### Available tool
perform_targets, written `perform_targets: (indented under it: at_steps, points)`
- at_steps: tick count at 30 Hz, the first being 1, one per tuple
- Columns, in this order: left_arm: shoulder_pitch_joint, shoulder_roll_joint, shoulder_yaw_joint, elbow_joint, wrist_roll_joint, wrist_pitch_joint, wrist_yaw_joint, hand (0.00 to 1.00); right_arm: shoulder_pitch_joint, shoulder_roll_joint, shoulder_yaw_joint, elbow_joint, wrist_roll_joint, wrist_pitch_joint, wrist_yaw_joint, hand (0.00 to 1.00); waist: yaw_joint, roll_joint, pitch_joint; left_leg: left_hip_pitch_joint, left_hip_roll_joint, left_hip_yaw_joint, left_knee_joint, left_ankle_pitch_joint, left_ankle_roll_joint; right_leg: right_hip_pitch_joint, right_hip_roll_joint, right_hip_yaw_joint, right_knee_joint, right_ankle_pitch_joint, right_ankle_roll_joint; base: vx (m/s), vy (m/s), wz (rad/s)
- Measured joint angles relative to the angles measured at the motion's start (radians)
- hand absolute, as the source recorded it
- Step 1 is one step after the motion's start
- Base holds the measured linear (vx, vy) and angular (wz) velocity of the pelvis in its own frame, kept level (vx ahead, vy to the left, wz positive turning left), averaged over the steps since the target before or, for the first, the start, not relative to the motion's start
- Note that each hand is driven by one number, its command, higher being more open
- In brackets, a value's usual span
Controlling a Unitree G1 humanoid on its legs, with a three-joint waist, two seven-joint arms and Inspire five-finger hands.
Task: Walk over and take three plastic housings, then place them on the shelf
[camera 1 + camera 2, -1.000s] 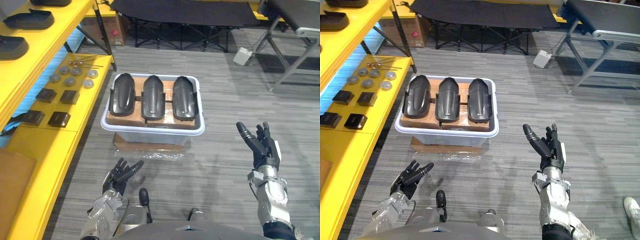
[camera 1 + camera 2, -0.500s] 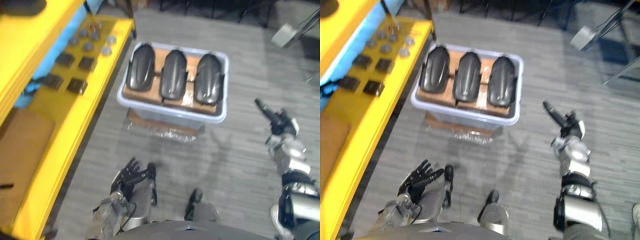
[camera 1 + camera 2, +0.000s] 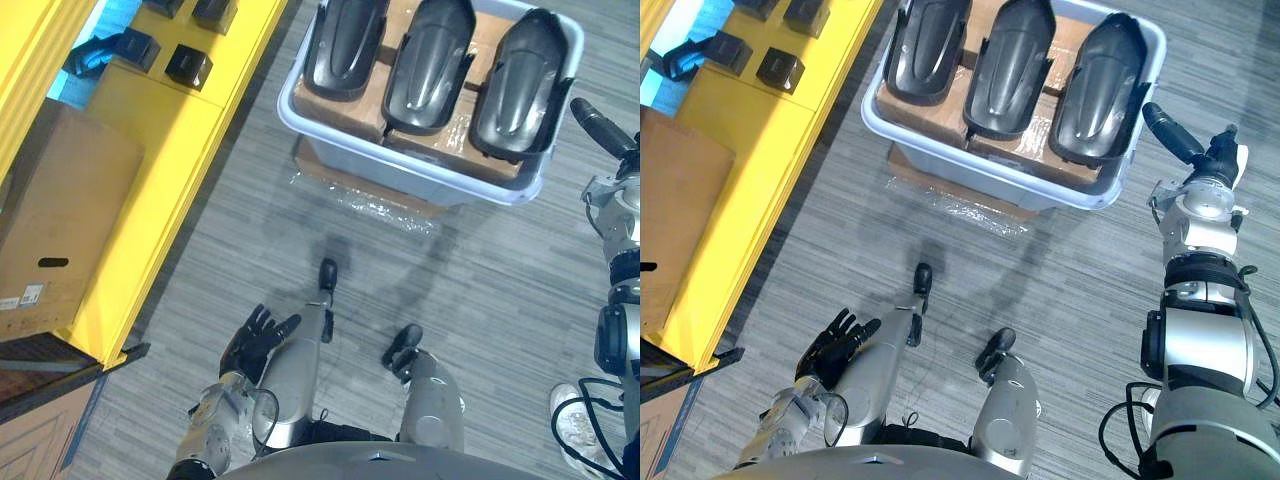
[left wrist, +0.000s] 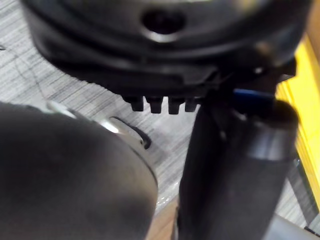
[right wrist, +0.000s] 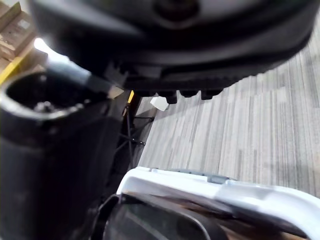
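Three dark plastic housings lie side by side on cardboard in a pale grey bin (image 3: 420, 180) on the floor: a left one (image 3: 344, 42), a middle one (image 3: 428, 62) and a right one (image 3: 521, 82). My right hand (image 3: 1188, 150) is held out beside the bin's right rim, fingers straight and holding nothing; the right wrist view shows the rim (image 5: 210, 192) and a housing (image 5: 150, 220) just past it. Low down at the left, far from the bin, my left hand (image 3: 256, 340) hangs with fingers spread and empty.
A yellow shelf (image 3: 150, 150) runs along the left, carrying small black blocks (image 3: 188, 66) and a cardboard box (image 3: 55, 230). The bin sits on a flat cardboard sheet with clear wrap (image 3: 370, 195). Grey carpet lies between me and the bin.
The camera has moved forward and tipped down, so the bin now sits closer and higher in view. My right hand has reached the bin's right rim. The left hand stays low.
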Motion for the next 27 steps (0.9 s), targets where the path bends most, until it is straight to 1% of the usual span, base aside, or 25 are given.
perform_targets:
  at_steps: [2, 5, 6, 8, 9, 10, 12, 13, 15, 16, 17, 21, 23, 27]
  points:
    - [-0.016, -0.018, -0.009, 0.000, -0.005, -0.001, 0.001, 1.00, -0.034, -0.023, 0.024, 0.000, -0.001, 0.022, -0.030, 1.00, 0.006, 0.026, 0.009, -0.029, -0.004, -0.001, 0.005, 0.007, 0.001, -0.041, -0.017, 0.004, 0.037, -0.010, -0.004, -0.06, -0.018, 0.04]
    - [-0.023, -0.020, -0.024, 0.003, -0.011, -0.003, 0.004, 1.00, -0.082, -0.034, 0.064, -0.001, -0.004, 0.047, -0.064, 1.00, 0.007, 0.033, 0.010, -0.067, -0.006, 0.006, 0.002, 0.020, -0.001, -0.103, -0.022, 0.021, 0.075, -0.017, -0.002, -0.04, -0.024, -0.06]
    - [-0.028, -0.021, -0.031, 0.007, -0.024, -0.003, 0.005, 1.00, -0.098, -0.039, 0.081, -0.001, -0.009, 0.059, -0.078, 1.00, 0.009, 0.042, 0.015, -0.076, -0.006, 0.007, 0.002, 0.024, 0.000, -0.118, -0.030, 0.024, 0.089, -0.020, -0.002, -0.02, -0.040, -0.03]
    - [-0.037, -0.027, -0.045, 0.012, -0.043, -0.004, 0.007, 1.00, -0.119, -0.066, 0.116, -0.001, -0.033, 0.085, -0.095, 1.00, 0.018, 0.062, 0.019, -0.090, -0.007, 0.007, 0.006, 0.027, 0.000, -0.139, -0.036, 0.027, 0.109, -0.027, -0.005, -0.03, -0.047, 0.00]
    - [-0.042, -0.036, -0.046, 0.014, -0.044, -0.007, 0.007, 1.00, -0.132, -0.088, 0.134, -0.001, -0.039, 0.091, -0.108, 1.00, 0.030, 0.073, 0.019, -0.105, -0.007, 0.007, 0.006, 0.033, 0.002, -0.162, -0.036, 0.032, 0.123, -0.030, -0.009, -0.03, -0.049, -0.01]
    - [-0.051, -0.037, -0.051, 0.021, -0.046, -0.015, 0.007, 1.00, -0.153, -0.110, 0.148, -0.001, -0.038, 0.110, -0.114, 1.00, 0.037, 0.080, 0.018, -0.125, -0.006, 0.007, 0.006, 0.040, 0.002, -0.189, -0.037, 0.034, 0.140, -0.035, -0.014, -0.04, -0.051, -0.02]
    - [-0.062, -0.037, -0.056, 0.030, -0.049, -0.022, 0.007, 1.00, -0.175, -0.114, 0.157, -0.002, -0.038, 0.127, -0.128, 1.00, 0.042, 0.080, 0.018, -0.146, -0.004, 0.007, 0.007, 0.045, 0.001, -0.219, -0.038, 0.039, 0.159, -0.041, -0.019, -0.03, -0.060, -0.02]
    - [-0.065, -0.037, -0.058, 0.030, -0.056, -0.023, 0.006, 1.00, -0.189, -0.115, 0.161, -0.002, -0.038, 0.149, -0.132, 1.00, 0.047, 0.080, 0.018, -0.163, -0.001, 0.006, 0.016, 0.047, 0.001, -0.239, -0.040, 0.041, 0.176, -0.048, -0.025, -0.03, -0.074, -0.02]
    - [-0.067, -0.037, -0.066, 0.029, -0.080, -0.025, 0.005, 1.00, -0.190, -0.117, 0.180, -0.002, -0.038, 0.169, -0.136, 1.00, 0.051, 0.080, 0.018, -0.174, -0.001, 0.006, 0.028, 0.044, -0.001, -0.253, -0.045, 0.044, 0.196, -0.058, -0.029, -0.02, -0.053, 0.01]
    - [-0.069, -0.037, -0.068, 0.028, -0.083, -0.026, 0.005, 1.00, -0.191, -0.118, 0.190, -0.002, -0.038, 0.177, -0.136, 0.00, 0.054, 0.080, 0.018, -0.180, -0.001, 0.005, 0.036, 0.042, -0.002, -0.259, -0.050, 0.045, 0.207, -0.064, -0.030, -0.02, -0.059, 0.06]
    - [-0.071, -0.038, -0.069, 0.028, -0.086, -0.026, 0.005, 1.00, -0.192, -0.119, 0.196, -0.005, -0.039, 0.194, -0.135, 0.00, 0.056, 0.081, 0.017, -0.194, 0.000, 0.001, 0.050, 0.040, -0.005, -0.272, -0.051, 0.045, 0.224, -0.073, -0.034, -0.02, -0.059, 0.05]
    - [-0.072, -0.037, -0.072, 0.025, -0.098, -0.026, 0.004, 1.00, -0.192, -0.126, 0.218, -0.008, -0.040, 0.226, -0.109, 0.00, 0.060, 0.082, 0.017, -0.221, 0.006, -0.005, 0.075, 0.035, -0.011, -0.294, -0.052, 0.043, 0.250, -0.087, -0.047, -0.03, -0.051, 0.02]
    - [-0.072, -0.037, -0.072, 0.021, -0.117, -0.024, 0.004, 1.00, -0.192, -0.145, 0.237, -0.011, -0.087, 0.256, -0.052, 0.00, 0.062, 0.082, 0.017, -0.234, 0.007, -0.007, 0.079, 0.034, -0.010, -0.309, -0.053, 0.044, 0.261, -0.090, -0.048, -0.03, -0.032, 0.01]
    - [-0.072, -0.037, -0.072, 0.017, -0.117, -0.024, 0.004, 1.00, -0.196, -0.153, 0.276, -0.028, -0.161, 0.258, 0.013, 0.00, 0.064, 0.082, 0.017, -0.236, 0.007, -0.010, 0.088, 0.033, -0.009, -0.312, -0.055, 0.045, 0.275, -0.096, -0.049, 0.00, 0.000, 0.00]
